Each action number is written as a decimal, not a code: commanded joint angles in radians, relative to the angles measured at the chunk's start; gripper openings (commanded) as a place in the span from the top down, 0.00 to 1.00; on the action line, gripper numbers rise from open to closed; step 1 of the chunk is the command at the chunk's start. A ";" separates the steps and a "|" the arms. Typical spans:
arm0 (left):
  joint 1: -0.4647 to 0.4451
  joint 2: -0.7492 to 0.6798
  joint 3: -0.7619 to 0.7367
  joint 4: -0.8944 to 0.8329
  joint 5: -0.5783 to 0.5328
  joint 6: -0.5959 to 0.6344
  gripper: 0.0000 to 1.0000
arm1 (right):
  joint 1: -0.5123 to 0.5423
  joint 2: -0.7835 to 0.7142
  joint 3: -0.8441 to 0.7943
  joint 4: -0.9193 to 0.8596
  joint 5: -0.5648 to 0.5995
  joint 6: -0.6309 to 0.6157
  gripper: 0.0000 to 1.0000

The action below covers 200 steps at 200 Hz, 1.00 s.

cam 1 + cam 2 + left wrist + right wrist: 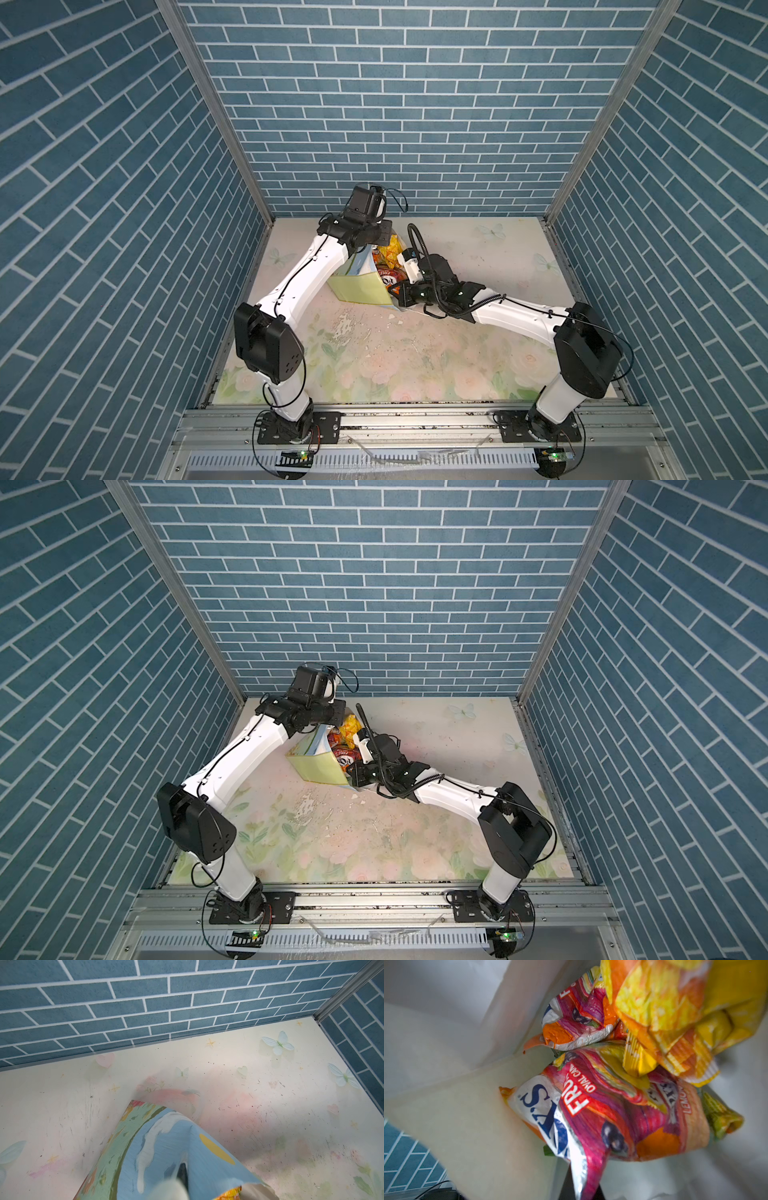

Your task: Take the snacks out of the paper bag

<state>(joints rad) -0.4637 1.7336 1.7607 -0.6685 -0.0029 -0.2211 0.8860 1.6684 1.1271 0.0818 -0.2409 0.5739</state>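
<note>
Right wrist view: our right gripper [583, 1189] pinches the FOX'S packet [591, 1122] by its edge, so it may slip. Our left gripper [179, 1179] squeezes the paper bag [158, 1147].

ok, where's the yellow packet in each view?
In a top view: yellow packet at centre, inside the open paper bag.
In a top view: same spot.
Left wrist: yellow-orange sliver at the bottom edge, probably it.
Right wrist: upper right of the picture, over the pink packet.
Shared landmark: the paper bag.
</note>
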 commanded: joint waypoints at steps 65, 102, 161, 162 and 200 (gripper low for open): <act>-0.008 -0.057 0.008 0.065 -0.026 0.011 1.00 | -0.001 -0.074 0.048 -0.082 0.092 -0.108 1.00; -0.007 -0.057 0.010 0.061 -0.042 0.014 1.00 | -0.001 -0.092 0.054 -0.102 0.103 -0.125 1.00; -0.007 -0.056 0.012 0.059 -0.050 0.017 1.00 | -0.001 -0.111 0.059 -0.117 0.117 -0.138 1.00; -0.007 -0.057 0.012 0.059 -0.050 0.016 1.00 | -0.001 -0.111 0.060 -0.117 0.117 -0.138 1.00; -0.006 -0.059 0.011 0.053 -0.058 0.019 1.00 | -0.001 -0.126 0.062 -0.128 0.133 -0.150 1.00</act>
<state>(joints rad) -0.4652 1.7317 1.7607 -0.6682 -0.0433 -0.2085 0.8864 1.6032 1.1507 -0.0456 -0.1417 0.4625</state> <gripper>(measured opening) 0.049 0.047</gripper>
